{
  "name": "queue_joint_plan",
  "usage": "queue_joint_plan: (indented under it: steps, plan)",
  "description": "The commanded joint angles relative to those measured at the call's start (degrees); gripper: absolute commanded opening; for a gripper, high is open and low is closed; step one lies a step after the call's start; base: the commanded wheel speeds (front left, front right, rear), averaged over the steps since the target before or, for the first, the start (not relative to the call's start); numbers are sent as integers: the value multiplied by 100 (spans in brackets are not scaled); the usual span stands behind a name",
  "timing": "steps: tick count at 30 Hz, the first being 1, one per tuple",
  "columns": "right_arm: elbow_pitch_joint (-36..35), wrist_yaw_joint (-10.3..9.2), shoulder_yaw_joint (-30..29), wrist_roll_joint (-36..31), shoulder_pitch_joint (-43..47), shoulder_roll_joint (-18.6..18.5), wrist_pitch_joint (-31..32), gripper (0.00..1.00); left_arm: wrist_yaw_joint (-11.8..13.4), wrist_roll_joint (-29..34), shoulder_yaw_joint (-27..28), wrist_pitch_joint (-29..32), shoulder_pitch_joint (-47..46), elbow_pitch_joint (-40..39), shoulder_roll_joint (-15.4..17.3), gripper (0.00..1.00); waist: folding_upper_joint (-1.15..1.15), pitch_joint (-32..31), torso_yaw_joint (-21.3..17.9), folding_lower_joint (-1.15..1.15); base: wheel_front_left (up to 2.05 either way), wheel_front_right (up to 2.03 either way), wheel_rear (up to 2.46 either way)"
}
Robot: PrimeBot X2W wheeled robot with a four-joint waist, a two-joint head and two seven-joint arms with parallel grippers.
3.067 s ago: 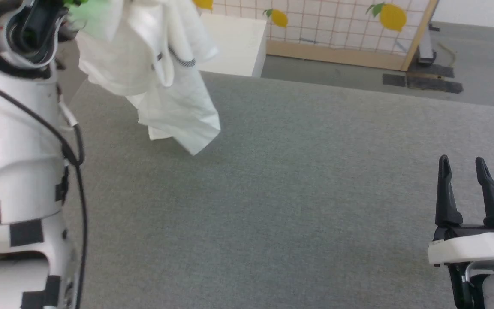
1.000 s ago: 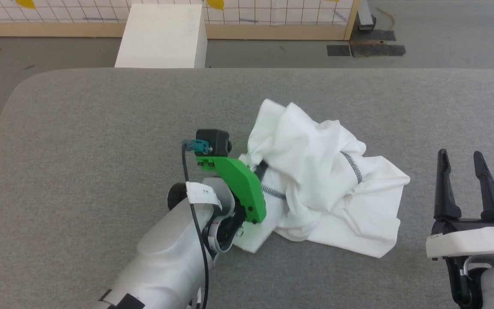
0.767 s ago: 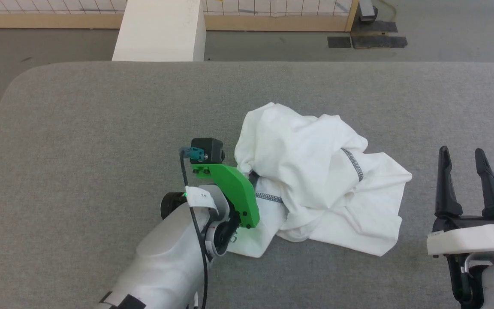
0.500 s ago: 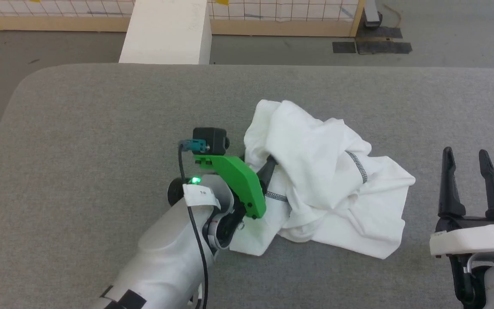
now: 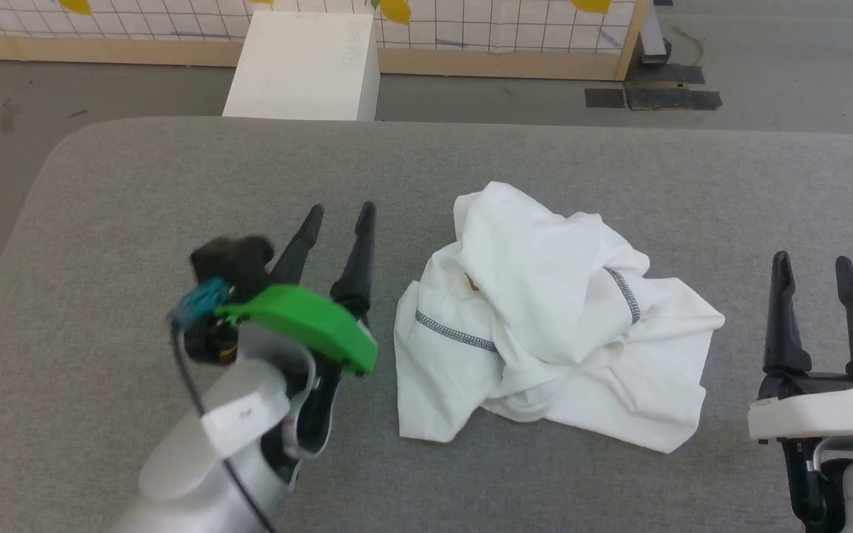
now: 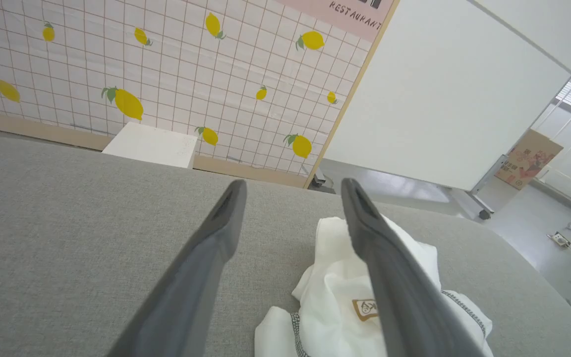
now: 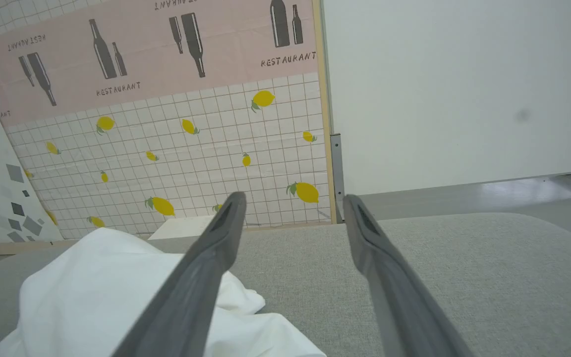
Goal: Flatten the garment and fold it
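Well, the big grey surface [image 5: 175, 170] takes most of the room: flat, felt-like cloth, its corner rounded off beyond the left pincer [image 5: 341, 209]. On it, just to the right of that pincer and near the left side of the right pincer [image 5: 812, 259], lies the shirt [image 5: 545, 318], a soft white heap, limp and creased, lapped over itself in loose layers. Straight ahead of the left pincer, past the surface's far edge, stands a plain white box [image 5: 300, 66] with hard square corners.

A few seconds ago the shirt hung in the air from the left pincer, and a second ago that pincer was shut in the heap's near edge. Now it has let go and drawn clear, its two dark tapered fingers spread with nothing between them. The right pincer is likewise spread and empty, apart from the cloth.

To my eye the shirt has only been dropped in place. Flattening has not begun and no fold is made. Both arms look free to take fresh holds and pull the heap out.

Smaller things: a grey stitched seam [image 5: 456, 334] crosses the flap nearest the left pincer, and a little brown-bordered patch [image 6: 364, 307] sits just beside its right finger.
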Motion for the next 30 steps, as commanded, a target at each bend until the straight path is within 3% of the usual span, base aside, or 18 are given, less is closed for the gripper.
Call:
queue_joint_plan:
  steps: [1,5,11,17,25,30]
  plan:
    - [-46,-9,-5,15,73,1,-28,100,34,110,97,-79,264,-228,78,100,0,11,2,0,0,0,0]
    - [-80,-9,-17,2,117,1,-28,100,51,720,758,-142,904,-1090,128,100,0,43,1,0,0,0,0]
    - [-86,-9,0,-19,206,1,-28,100,-232,2109,1953,-146,2184,-2009,-330,100,0,59,-32,0,0,0,0]
    - [1,-9,61,-19,399,1,-28,100,-612,2866,2618,-147,3161,-1959,-804,100,0,-26,-24,0,0,0,0]
    - [37,-9,140,-66,497,1,27,100,-1034,3391,3035,-147,3446,-1769,-1176,100,0,-159,31,0,0,0,0]
    - [-60,-9,112,-195,385,1,693,100,-1195,3489,3174,-147,3414,-1728,-1292,100,0,-141,61,0,0,0,0]
